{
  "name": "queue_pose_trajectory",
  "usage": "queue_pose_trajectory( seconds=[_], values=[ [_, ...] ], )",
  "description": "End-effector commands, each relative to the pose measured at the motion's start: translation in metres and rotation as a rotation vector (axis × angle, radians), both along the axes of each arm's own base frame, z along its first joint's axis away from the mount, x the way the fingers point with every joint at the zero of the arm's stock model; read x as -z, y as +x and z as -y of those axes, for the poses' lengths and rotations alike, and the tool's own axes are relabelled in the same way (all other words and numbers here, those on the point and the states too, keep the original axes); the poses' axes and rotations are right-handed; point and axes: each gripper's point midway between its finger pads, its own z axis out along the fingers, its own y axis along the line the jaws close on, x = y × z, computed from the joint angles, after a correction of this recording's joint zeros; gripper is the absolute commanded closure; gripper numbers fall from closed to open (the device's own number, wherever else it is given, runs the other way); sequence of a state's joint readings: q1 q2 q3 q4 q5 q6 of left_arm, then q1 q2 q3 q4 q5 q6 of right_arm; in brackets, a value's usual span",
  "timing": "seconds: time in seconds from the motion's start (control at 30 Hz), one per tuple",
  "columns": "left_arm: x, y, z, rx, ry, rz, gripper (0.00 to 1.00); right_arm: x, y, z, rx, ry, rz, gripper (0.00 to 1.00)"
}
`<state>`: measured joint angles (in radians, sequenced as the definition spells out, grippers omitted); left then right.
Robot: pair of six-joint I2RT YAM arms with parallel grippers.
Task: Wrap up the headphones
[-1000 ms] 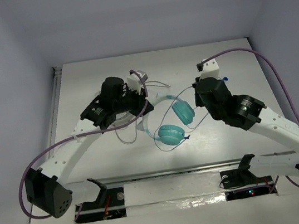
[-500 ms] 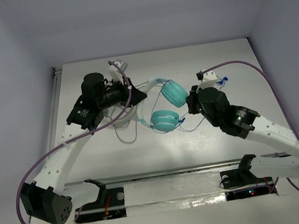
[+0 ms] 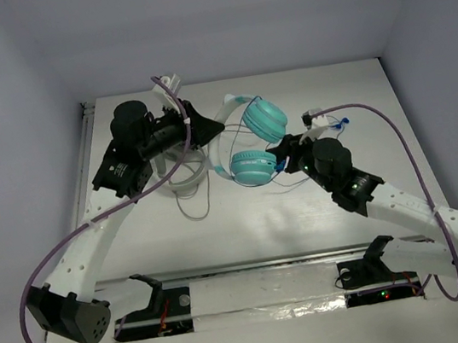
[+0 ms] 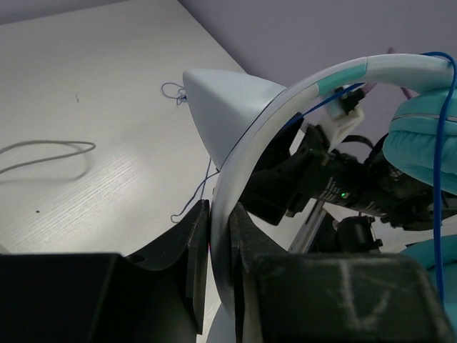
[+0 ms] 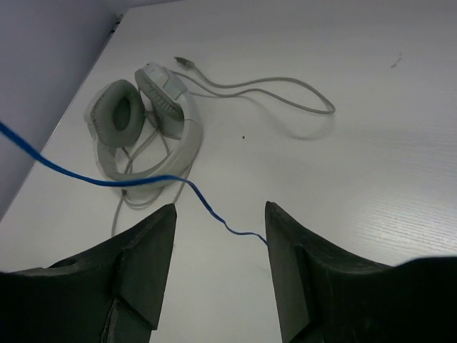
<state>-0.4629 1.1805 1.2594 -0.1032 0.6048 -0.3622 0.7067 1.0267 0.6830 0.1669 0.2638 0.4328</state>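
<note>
The headphones hang lifted off the table, their teal ear cups (image 3: 266,119) (image 3: 252,165) at the table's middle. My left gripper (image 3: 195,120) is shut on their white headband (image 4: 246,150); in the left wrist view the band runs up from between the jaws of that gripper (image 4: 219,209) to a teal cup (image 4: 421,136). The thin blue cord (image 5: 114,181) trails loose across the gap of my right gripper (image 5: 220,209), which is open. That right gripper (image 3: 287,152) sits just right of the lower cup.
A second, grey-white headset (image 5: 146,118) (image 3: 184,174) lies flat on the table with its grey cable (image 5: 285,91) looping away; from above it lies under my left arm. Purple robot cables (image 3: 397,142) arch over both arms.
My left gripper has carried the headphones up and toward the back left. The right gripper has opened and let go of the blue cord, its arm swinging leftward.
</note>
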Motion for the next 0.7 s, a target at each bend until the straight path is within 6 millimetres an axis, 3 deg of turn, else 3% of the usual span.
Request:
queue_pose_trajectory(
  seconds=[0.0,0.07,0.27,0.67],
  values=[
    [-0.066,-0.009,0.000,0.017,-0.122,0.128,1.00,-0.030,0.009,-0.018,-0.074,0.079,0.133,0.41],
    [-0.073,-0.009,0.000,0.016,-0.128,0.140,1.00,-0.029,0.016,-0.018,-0.060,0.093,0.142,0.39],
    [-0.102,-0.010,-0.003,-0.001,-0.157,0.188,1.00,0.005,0.035,-0.021,-0.009,0.073,0.095,0.33],
    [-0.152,-0.016,-0.017,-0.072,-0.207,0.263,1.00,0.047,0.041,-0.022,0.022,0.084,0.041,0.37]
  ],
)
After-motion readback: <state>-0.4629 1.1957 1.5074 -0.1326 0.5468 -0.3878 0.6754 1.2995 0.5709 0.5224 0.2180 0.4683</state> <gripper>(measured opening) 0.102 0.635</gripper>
